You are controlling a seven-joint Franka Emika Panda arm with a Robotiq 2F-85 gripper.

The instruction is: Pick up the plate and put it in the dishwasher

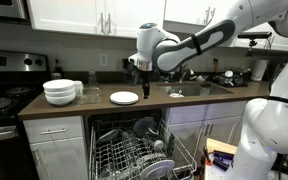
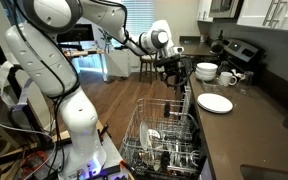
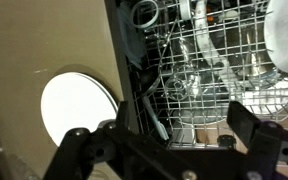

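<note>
The plate is small, flat, round and white and lies on the brown counter next to the stacked bowls; it also shows in the other exterior view and in the wrist view. The dishwasher stands open below the counter, its wire rack pulled out with dishes in it. My gripper hangs above the counter edge, beside and above the plate; it also shows in an exterior view. In the wrist view the gripper is open and empty, its fingers spread over the rack.
A stack of deeper white bowls and a mug sit on the counter beside a black stove. A sink with a faucet lies further along the counter. White cabinets hang above.
</note>
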